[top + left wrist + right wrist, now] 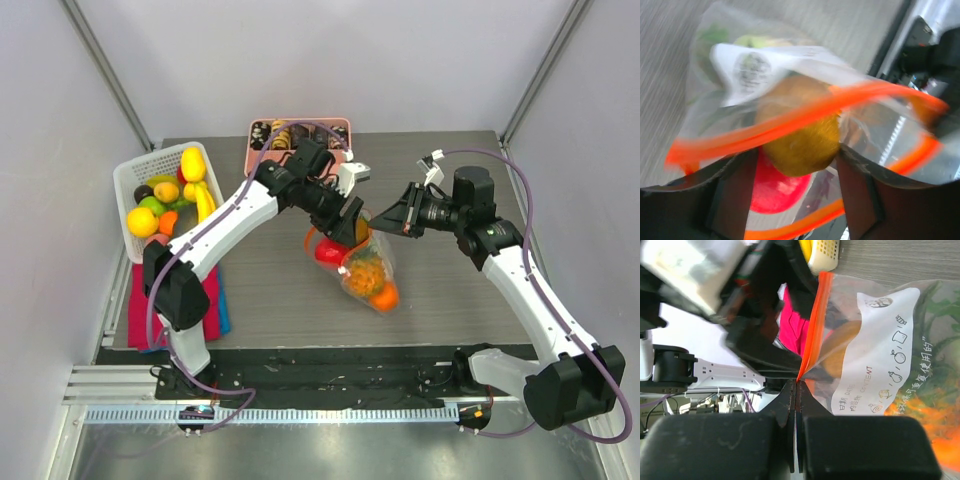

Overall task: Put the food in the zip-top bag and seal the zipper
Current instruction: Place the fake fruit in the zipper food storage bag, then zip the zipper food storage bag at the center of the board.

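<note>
Two failures are to be feared from here. The mouth of the zip-top bag is held up at one end only, where the right gripper is closed flat on the end of the zipper. If that thin pinch is lost, the bag can be expected to slump onto the table, and the food near the mouth may be spilled. Secondly, a yellow-brown fruit is lodged in the mouth, with one orange-red track drawn across it and the other seen lower down. The tracks probably cannot be pressed together until it is pushed deeper, and a seal attempted now would likely be blocked. The left gripper is seen at the opening with its fingers spread, one on each side of that fruit. Whether the fruit is squeezed or merely flanked cannot be told, as the view is blurred. A red fruit is seen just beneath the yellow-brown one, seemingly between the two tracks. From above, an orange ball is seen at the bag's closed end, toward the arms' bases. The bag is stretched aslant over the middle of the table, between the two grippers and well apart from the white basket.
</note>
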Available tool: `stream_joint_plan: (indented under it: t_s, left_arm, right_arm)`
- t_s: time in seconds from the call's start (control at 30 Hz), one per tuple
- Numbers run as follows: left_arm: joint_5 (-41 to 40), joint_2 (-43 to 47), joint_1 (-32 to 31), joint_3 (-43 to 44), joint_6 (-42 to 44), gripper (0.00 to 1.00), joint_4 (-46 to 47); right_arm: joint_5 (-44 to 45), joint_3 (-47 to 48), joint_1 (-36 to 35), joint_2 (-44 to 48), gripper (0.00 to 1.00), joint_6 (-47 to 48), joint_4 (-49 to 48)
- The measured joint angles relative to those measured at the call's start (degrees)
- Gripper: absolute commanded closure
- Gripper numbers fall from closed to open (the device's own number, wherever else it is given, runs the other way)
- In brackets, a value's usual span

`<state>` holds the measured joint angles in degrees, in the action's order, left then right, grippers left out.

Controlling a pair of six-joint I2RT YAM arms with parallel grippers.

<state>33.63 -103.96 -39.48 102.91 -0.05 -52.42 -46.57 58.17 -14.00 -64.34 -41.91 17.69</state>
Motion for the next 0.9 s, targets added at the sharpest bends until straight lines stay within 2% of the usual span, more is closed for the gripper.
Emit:
stream_joint_plan:
  t_s: [0.1,0.17,0.2,0.3,0.47,0.6,0.67,0.77,0.8,0.9]
  left_arm:
    - [-4.5,0.2,0.0,-1.9,-2.8,0.11,2.3]
    - [-6.7,0.4,0.0,-1.9,-3.9,0.07,3.8]
    - [-7.7,0.7,0.0,-1.8,-3.7,0.01,4.2]
    - [-9.0,2.8,0.2,-1.9,-0.7,0.0,4.2]
    - [-8.9,14.2,2.1,-7.4,8.5,0.0,3.7]
    - [-5.5,23.1,4.9,-12.4,19.0,0.06,2.6]
    - [-3.5,27.6,5.9,-17.1,27.1,0.09,1.9]
    - [-1.7,32.5,4.9,-24.3,38.3,0.18,0.2]
    - [-1.5,33.1,4.4,-25.7,40.7,0.24,-0.3]
    - [-1.7,33.6,2.2,-29.1,49.0,0.33,-1.3]
  right_arm:
    - [-0.7,-0.3,0.0,0.2,0.99,-0.1,-0.6]
    - [-1.2,-0.6,0.0,0.4,0.99,-0.2,-0.9]
    - [-1.6,-0.8,0.0,0.5,0.99,-0.2,-1.0]
    - [-2.4,-0.9,0.0,0.7,0.99,-0.1,-1.1]
    - [-3.9,-0.9,0.0,0.8,0.99,0.2,-1.5]
    - [-5.2,-0.9,0.0,0.8,0.99,0.5,-1.6]
    - [-6.0,-0.9,0.0,0.8,0.99,0.9,-1.9]
    - [-7.2,-0.9,0.0,0.8,0.99,1.3,-2.5]
    - [-7.5,-0.9,0.0,0.8,0.99,1.3,-2.7]
    - [-8.8,-0.9,0.0,0.8,0.99,1.4,-3.1]
